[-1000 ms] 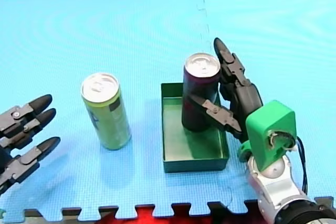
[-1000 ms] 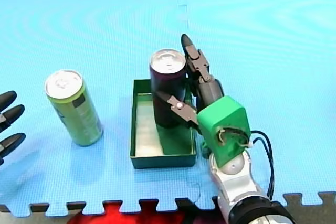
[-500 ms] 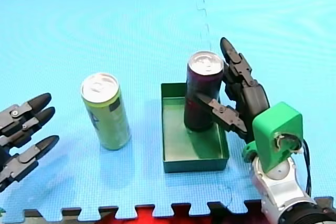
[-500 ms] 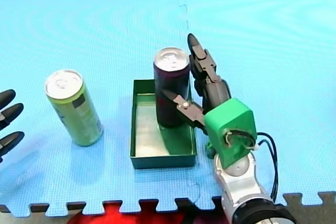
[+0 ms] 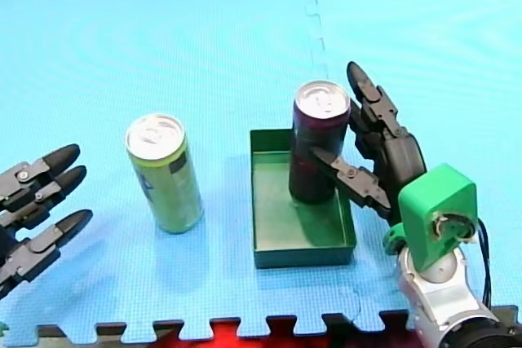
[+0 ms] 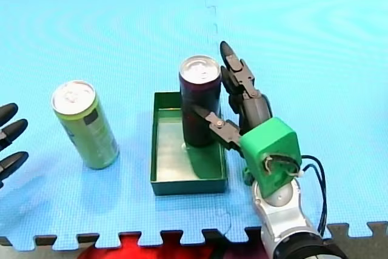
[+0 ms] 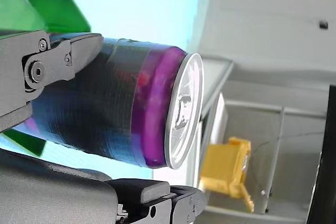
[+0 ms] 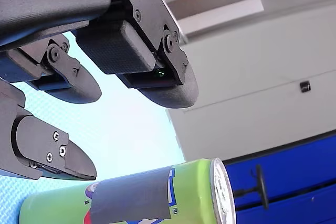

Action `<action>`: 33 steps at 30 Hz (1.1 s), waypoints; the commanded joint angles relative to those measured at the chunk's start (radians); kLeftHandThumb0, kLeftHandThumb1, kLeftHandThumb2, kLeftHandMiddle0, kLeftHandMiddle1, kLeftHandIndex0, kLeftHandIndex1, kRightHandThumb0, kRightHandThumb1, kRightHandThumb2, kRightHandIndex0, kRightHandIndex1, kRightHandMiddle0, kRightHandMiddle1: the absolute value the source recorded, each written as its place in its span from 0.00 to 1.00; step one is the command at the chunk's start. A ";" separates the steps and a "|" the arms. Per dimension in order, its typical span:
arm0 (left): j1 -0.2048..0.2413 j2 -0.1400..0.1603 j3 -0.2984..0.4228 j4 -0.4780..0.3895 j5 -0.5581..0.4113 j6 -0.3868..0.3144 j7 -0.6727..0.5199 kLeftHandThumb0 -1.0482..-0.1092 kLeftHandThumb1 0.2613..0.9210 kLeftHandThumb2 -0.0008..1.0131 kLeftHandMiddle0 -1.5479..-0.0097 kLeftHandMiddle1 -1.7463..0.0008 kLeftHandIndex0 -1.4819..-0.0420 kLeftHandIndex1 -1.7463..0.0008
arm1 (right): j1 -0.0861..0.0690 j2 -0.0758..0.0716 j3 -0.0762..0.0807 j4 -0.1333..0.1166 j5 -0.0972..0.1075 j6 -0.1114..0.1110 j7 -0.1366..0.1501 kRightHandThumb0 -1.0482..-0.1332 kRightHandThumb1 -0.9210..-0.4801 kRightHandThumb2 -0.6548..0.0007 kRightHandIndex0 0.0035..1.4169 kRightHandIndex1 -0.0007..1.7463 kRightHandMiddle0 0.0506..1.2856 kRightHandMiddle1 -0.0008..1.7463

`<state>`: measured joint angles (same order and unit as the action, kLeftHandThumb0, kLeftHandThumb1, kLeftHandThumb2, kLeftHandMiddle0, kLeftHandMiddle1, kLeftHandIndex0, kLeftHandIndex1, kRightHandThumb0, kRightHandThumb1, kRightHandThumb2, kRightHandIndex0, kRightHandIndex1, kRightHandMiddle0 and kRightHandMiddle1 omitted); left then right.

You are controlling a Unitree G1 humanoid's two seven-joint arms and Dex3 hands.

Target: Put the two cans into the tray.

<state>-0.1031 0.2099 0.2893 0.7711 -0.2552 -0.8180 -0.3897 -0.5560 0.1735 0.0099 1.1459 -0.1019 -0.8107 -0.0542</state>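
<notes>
Presently the right hand (image 5: 390,152) is closed around the purple can (image 5: 316,152), coming in from the near right edge of the blue foam mat (image 5: 163,46); its thumb (image 5: 347,177) presses the near side of the can, and its two long fingers (image 5: 371,107) rise along the far right side, reaching about to the can's top; the can stands upright inside the green tray (image 5: 302,257), in the tray's far right corner, close against the far wall; the rest of the tray's floor is bare. A green camera housing (image 5: 436,213) sits on the wrist just behind the hand.

The first wrist view shows that same grasp from close by; the purple can (image 7: 121,114) lies between a grey finger (image 7: 47,66) on one side and another along the opposite side, its silver lid with the pull tab facing away from the palm; a yellow object (image 7: 228,174) sits on shelving in the background.

The green can (image 5: 167,177) stands upright on the mat, to the left of the tray and clearly apart from it; nothing touches it. The left hand (image 5: 37,201) holds nothing and hangs at the near left edge of the mat, fingers extended toward the green can and apart from it.

In the second wrist view the green can (image 8: 157,198), with a grey patch on its label, appears beyond dark fingertips (image 8: 152,66) that do not touch it; grey cabinet fronts stand behind.
</notes>
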 commanded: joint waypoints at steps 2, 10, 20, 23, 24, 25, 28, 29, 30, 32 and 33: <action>-0.002 0.000 -0.001 -0.003 0.004 -0.001 0.007 0.00 0.87 0.00 0.52 1.00 0.49 1.00 | 0.011 -0.011 -0.004 -0.008 0.007 -0.007 0.009 0.00 0.03 1.00 0.19 0.03 0.15 0.01; -0.006 -0.002 -0.001 -0.002 0.002 -0.001 0.004 0.00 0.86 0.00 0.52 1.00 0.48 1.00 | 0.102 -0.034 0.012 -0.103 0.010 -0.014 0.053 0.00 0.05 1.00 0.19 0.02 0.15 0.01; -0.011 -0.008 0.000 0.001 -0.002 -0.006 -0.002 0.00 0.86 0.00 0.52 1.00 0.48 1.00 | 0.251 -0.030 0.036 -0.296 0.027 0.083 0.086 0.00 0.03 0.99 0.18 0.01 0.14 0.00; -0.011 -0.009 0.001 0.000 -0.003 -0.007 -0.002 0.00 0.86 0.00 0.52 1.00 0.48 1.00 | 0.278 -0.029 0.044 -0.343 0.030 0.112 0.091 0.00 0.02 0.99 0.18 0.01 0.14 0.00; -0.011 -0.009 0.001 0.000 -0.003 -0.007 -0.003 0.00 0.86 0.00 0.52 1.00 0.48 1.00 | 0.287 -0.029 0.047 -0.357 0.032 0.118 0.094 0.00 0.02 0.99 0.18 0.01 0.14 0.00; -0.011 -0.009 0.001 0.000 -0.004 -0.007 -0.003 0.00 0.86 0.00 0.52 1.00 0.48 1.00 | 0.296 -0.030 0.049 -0.369 0.033 0.123 0.098 0.00 0.02 0.99 0.18 0.01 0.14 0.00; -0.010 -0.009 0.002 -0.003 -0.007 -0.007 -0.006 0.00 0.86 0.00 0.52 1.00 0.48 1.00 | 0.326 -0.035 0.056 -0.408 0.038 0.133 0.108 0.00 0.02 0.99 0.18 0.01 0.14 0.00; -0.010 -0.009 0.001 -0.003 -0.007 -0.007 -0.007 0.00 0.85 0.00 0.52 1.00 0.48 1.00 | 0.337 -0.038 0.057 -0.422 0.040 0.136 0.111 0.00 0.02 0.99 0.18 0.01 0.14 0.00; -0.009 -0.009 0.001 -0.004 -0.007 -0.008 -0.007 0.00 0.85 0.00 0.52 1.00 0.48 1.00 | 0.347 -0.040 0.058 -0.435 0.042 0.139 0.114 0.00 0.02 0.99 0.18 0.01 0.14 0.00; -0.008 -0.010 0.000 -0.005 -0.006 -0.008 -0.006 0.00 0.85 0.00 0.52 1.00 0.48 1.00 | 0.366 -0.046 0.057 -0.461 0.047 0.146 0.118 0.00 0.02 0.99 0.18 0.01 0.14 0.00; -0.007 -0.011 0.000 -0.006 -0.006 -0.009 -0.005 0.00 0.85 0.00 0.52 1.00 0.48 1.00 | 0.373 -0.047 0.056 -0.470 0.049 0.148 0.118 0.00 0.01 0.99 0.18 0.01 0.14 0.00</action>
<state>-0.1107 0.1977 0.2886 0.7703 -0.2594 -0.8217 -0.3960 -0.1942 0.1338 0.0675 0.6920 -0.0578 -0.6672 0.0639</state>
